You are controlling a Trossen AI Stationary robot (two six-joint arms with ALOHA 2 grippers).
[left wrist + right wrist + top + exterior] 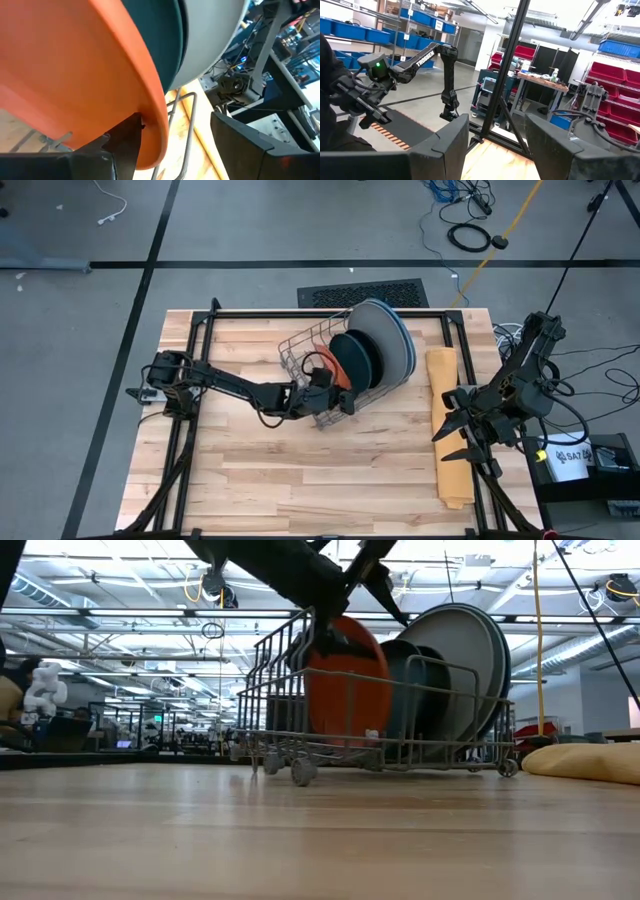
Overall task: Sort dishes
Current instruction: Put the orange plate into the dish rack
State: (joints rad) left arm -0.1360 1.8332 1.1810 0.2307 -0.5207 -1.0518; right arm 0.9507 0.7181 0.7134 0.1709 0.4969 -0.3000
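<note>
The left gripper [345, 402] sits at the wire rack [300, 355] mid-counter, fingers released astride the orange plate [345, 680], which stands slotted before the teal plate [405, 685]. Best withdraw straight, without nudging the plate's rim. The right gripper [452, 425] waits spread at the counter's right edge.
</note>
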